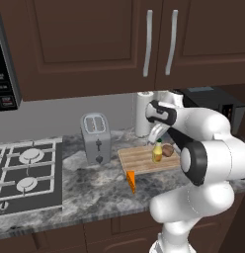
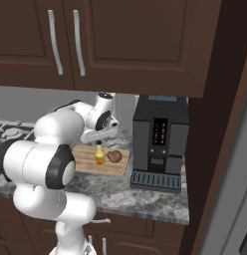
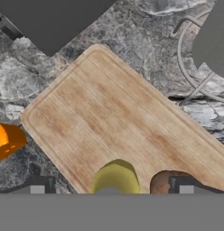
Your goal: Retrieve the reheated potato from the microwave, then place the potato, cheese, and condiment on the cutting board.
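The cutting board lies on the counter. The condiment bottle stands upright on it, with the potato right beside it. Off the board's front corner, the orange cheese wedge rests on the granite. My gripper hovers just above the bottle, open, with its fingertips spread wide and holding nothing. A part of the microwave shows at the upper left.
A silver toaster stands left of the board, with the stove beyond it. A paper towel roll stands behind the board. The black coffee machine stands to its right.
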Tool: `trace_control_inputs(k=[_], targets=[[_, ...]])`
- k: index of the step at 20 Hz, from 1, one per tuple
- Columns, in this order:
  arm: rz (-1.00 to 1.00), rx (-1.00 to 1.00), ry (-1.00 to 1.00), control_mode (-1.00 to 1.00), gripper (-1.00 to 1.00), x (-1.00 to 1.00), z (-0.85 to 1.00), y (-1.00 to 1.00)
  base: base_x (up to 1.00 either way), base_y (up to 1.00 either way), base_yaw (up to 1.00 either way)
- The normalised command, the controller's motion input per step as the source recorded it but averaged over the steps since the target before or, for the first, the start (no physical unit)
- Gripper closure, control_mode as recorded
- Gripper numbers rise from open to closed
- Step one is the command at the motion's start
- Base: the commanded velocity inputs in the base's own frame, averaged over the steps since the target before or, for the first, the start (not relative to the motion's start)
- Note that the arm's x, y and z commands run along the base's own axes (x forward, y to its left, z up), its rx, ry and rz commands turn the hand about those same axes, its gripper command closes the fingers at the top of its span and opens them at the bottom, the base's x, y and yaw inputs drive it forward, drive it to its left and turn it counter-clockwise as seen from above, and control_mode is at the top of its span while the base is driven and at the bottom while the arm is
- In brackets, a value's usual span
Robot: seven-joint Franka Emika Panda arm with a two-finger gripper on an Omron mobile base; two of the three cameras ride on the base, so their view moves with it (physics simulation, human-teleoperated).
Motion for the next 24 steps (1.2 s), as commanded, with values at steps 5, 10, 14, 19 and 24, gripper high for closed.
trace_control_inputs(k=[5,10,14,19,24], targets=[[0.02,0.08,0.0,-1.0,-1.0,0.01,0.0,0.01,0.0,0.0,0.0],[0.0,0.02,0.0,-1.0,-1.0,-0.01,0.0,0.04,0.0,0.0,0.0],[0.0,0.02,-0.01,-1.0,-1.0,-0.03,-0.02,0.04,0.0,0.0,0.0],[0.0,0.01,0.0,-1.0,-1.0,-0.05,0.0,0.0,0.0,0.0,0.0],[0.0,0.0,0.0,-1.0,-1.0,-0.13,-0.01,-0.07,0.0,0.0,0.0]])
